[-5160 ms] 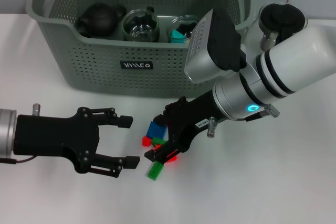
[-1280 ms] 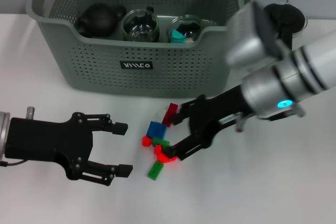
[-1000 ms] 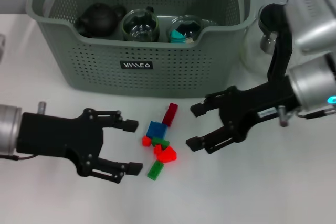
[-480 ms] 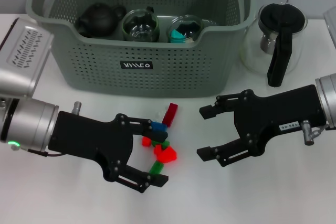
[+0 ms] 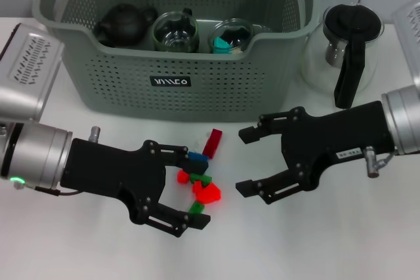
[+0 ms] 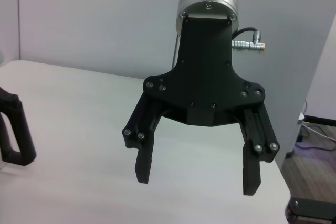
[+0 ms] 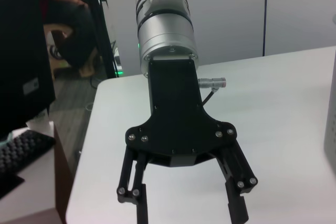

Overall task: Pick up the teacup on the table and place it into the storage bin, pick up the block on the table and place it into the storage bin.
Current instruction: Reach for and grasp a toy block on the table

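While the left gripper (image 5: 197,191) has pushed in since a second ago so its spread black fingers now straddle the cluster of small red, green and blue blocks (image 5: 199,178) on the white table (image 5: 315,240), it grips nothing yet. The right gripper (image 5: 246,160), jaws apart and empty, has backed off to the pile's right. Block pickup is passing to the left arm; the grey-green perforated storage bin (image 5: 170,83) behind already holds glass teacups (image 5: 176,31).

Small red, green and blue plastic blocks (image 5: 200,178) lie hemmed between the open black left gripper (image 5: 195,190) and open black right gripper (image 5: 247,161). The grey-green perforated storage bin (image 5: 172,83) walls the far side. Bare white table (image 5: 295,240) lies nearer the robot.
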You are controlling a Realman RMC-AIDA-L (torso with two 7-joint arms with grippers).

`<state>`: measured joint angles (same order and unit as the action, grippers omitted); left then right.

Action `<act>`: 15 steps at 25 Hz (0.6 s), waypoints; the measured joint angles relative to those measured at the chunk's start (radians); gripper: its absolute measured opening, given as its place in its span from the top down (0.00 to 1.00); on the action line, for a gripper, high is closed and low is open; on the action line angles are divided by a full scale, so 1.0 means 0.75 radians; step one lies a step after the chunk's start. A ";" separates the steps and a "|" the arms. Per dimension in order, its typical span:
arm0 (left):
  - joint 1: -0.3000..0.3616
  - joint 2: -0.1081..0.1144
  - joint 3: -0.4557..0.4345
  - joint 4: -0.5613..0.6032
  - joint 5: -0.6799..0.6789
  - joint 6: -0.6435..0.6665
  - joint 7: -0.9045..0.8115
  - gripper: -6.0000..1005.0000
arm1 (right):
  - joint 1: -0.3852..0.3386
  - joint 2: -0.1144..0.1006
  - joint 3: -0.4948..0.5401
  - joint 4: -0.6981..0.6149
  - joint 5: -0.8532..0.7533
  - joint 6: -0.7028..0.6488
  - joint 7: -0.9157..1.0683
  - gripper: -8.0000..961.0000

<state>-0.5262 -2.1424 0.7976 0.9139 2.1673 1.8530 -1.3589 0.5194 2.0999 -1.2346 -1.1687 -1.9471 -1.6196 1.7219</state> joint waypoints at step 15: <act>-0.002 0.017 -0.086 -0.048 -0.001 -0.004 -0.026 0.13 | 0.113 -0.017 -0.065 0.002 -0.040 -0.009 -0.051 0.03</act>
<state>-0.5276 -2.1299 0.7330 0.8777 2.1665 1.8502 -1.3783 0.6041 2.0871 -1.2834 -1.1669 -1.9772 -1.6267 1.6834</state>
